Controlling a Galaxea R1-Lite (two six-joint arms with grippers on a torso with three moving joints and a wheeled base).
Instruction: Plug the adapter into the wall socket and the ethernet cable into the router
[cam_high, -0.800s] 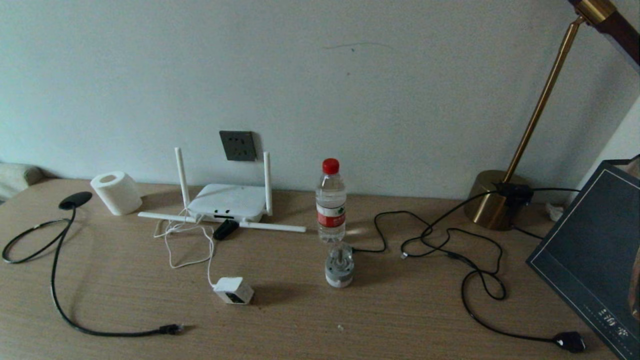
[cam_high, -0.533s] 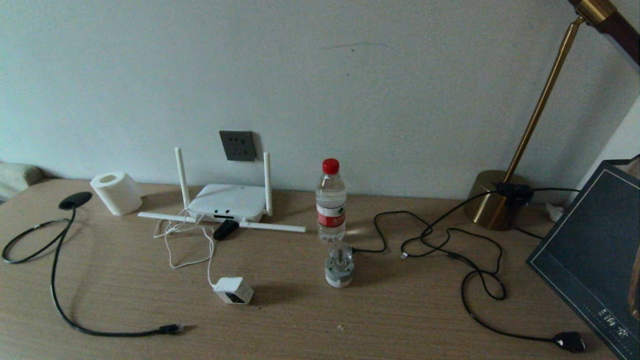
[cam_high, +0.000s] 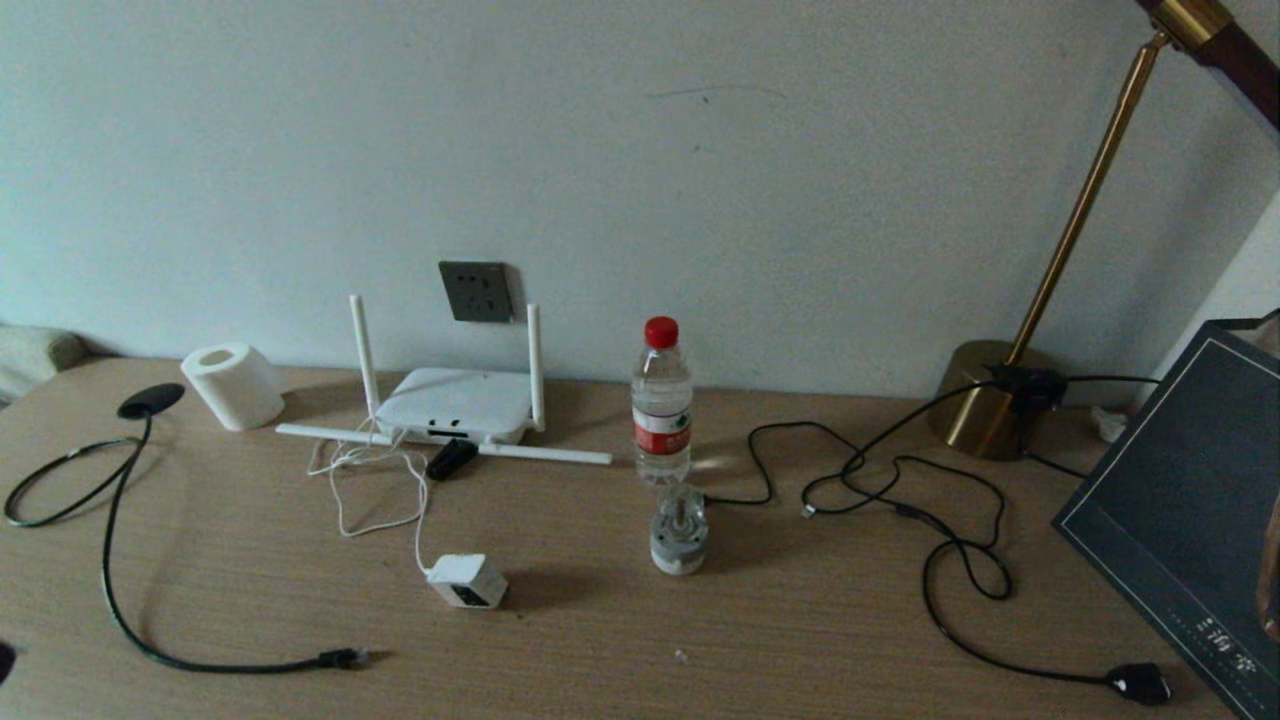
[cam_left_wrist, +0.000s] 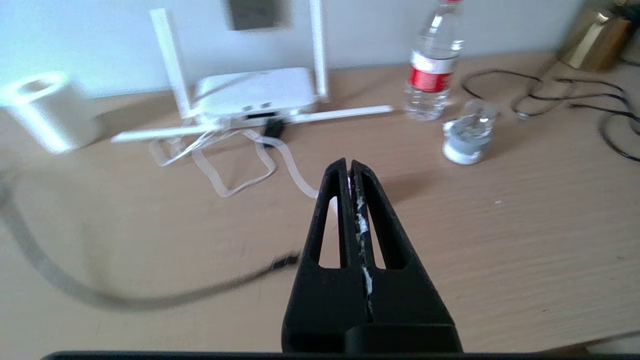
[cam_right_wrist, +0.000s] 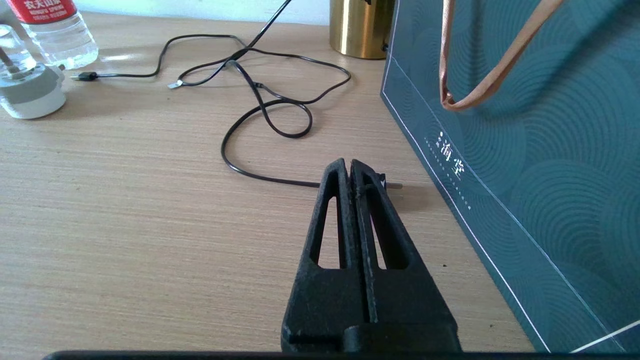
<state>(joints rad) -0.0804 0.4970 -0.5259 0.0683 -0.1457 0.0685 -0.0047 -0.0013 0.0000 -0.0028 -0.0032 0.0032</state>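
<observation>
Lying on the worktop (cam_high: 800, 640) near its middle, the adapter (cam_high: 468, 581) is found straight ahead of the left gripper (cam_left_wrist: 349, 170), whose fingers are pressed together on nothing; the left arm is judged nearer. The right gripper (cam_right_wrist: 348, 170) is likewise closed and empty, far right. One adapter, one wall socket (cam_high: 476, 291), one router (cam_high: 455, 404) and one ethernet cable (cam_high: 110, 560) are counted.

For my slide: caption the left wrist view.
Shut left claw above the desk, facing the router.

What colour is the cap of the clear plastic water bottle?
The cap of the clear plastic water bottle is red; the head view shows it best.
</observation>
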